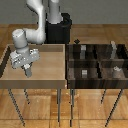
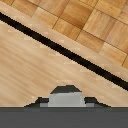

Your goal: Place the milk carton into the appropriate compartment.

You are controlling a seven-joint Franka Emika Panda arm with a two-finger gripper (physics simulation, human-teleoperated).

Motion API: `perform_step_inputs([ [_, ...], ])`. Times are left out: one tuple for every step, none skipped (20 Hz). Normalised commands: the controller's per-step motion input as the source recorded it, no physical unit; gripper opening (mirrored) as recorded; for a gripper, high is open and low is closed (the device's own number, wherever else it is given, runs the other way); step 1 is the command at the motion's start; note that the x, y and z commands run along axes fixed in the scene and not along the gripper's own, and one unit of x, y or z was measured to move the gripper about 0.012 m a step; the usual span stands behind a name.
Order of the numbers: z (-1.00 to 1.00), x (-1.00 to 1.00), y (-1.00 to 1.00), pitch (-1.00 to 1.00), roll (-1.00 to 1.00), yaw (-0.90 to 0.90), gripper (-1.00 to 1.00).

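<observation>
A small grey box, seemingly the milk carton (image 2: 66, 99), sits right at the gripper's dark edge, low and central in the wrist view, over pale wood. In the exterior view the gripper (image 1: 27, 71) hangs tilted over the pale tray (image 1: 50, 70) at centre left, the carton showing below it; I cannot tell whether the fingers are apart or clamped. The compartment (image 1: 106, 54) with its upright block (image 1: 114, 48) lies well apart, upper left in the dark bin (image 1: 95, 82).
</observation>
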Motion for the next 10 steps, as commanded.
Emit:
perform_step_inputs([
  [1.00, 0.00, 0.00, 0.00, 0.00, 0.00, -1.00],
  [1.00, 0.00, 0.00, 0.00, 0.00, 0.00, -1.00],
  [1.00, 0.00, 0.00, 0.00, 0.00, 0.00, -1.00],
  [1.00, 0.00, 0.00, 0.00, 0.00, 0.00, -1.00],
  [1.00, 0.00, 0.00, 0.00, 0.00, 0.00, -1.00],
  [1.00, 0.00, 0.00, 0.00, 0.00, 0.00, -1.00],
  [1.00, 0.00, 0.00, 0.00, 0.00, 0.00, -1.00],
  [1.00, 0.00, 0.00, 0.00, 0.00, 0.00, -1.00],
  [1.00, 0.00, 0.00, 0.00, 0.00, 0.00, -1.00],
  [1.00, 0.00, 0.00, 0.00, 0.00, 0.00, -1.00],
])
